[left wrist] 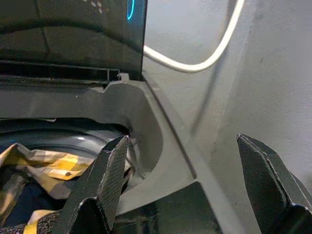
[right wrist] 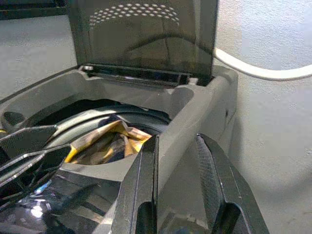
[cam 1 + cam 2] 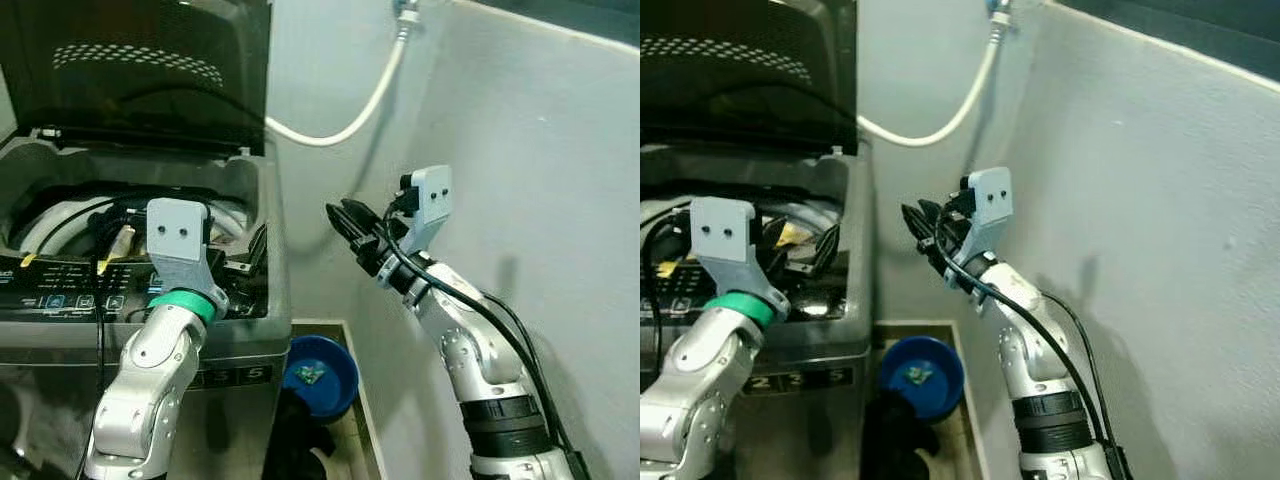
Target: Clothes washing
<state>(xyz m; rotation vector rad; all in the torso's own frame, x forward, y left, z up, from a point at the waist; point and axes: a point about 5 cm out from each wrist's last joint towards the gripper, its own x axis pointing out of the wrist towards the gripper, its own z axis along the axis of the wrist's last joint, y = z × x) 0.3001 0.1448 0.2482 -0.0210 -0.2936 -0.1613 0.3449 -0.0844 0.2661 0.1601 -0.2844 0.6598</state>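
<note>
Crumpled yellow-checked cloth (image 2: 111, 139) inside grey washer (image 2: 195, 114).

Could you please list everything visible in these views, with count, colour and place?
washing machine: one, grey, at the robot's left, top-loading
lid: one, dark, raised upright at the back
clothes: yellow and dark, inside the drum
control panel: one, dark, along the front edge
hose: one, white, hanging across the wall
basin: one, blue, on the floor beside the machine
wall: grey, at the right
left pincer: open, over the machine's right front corner
right pincer: nearly shut, beside the machine
</note>
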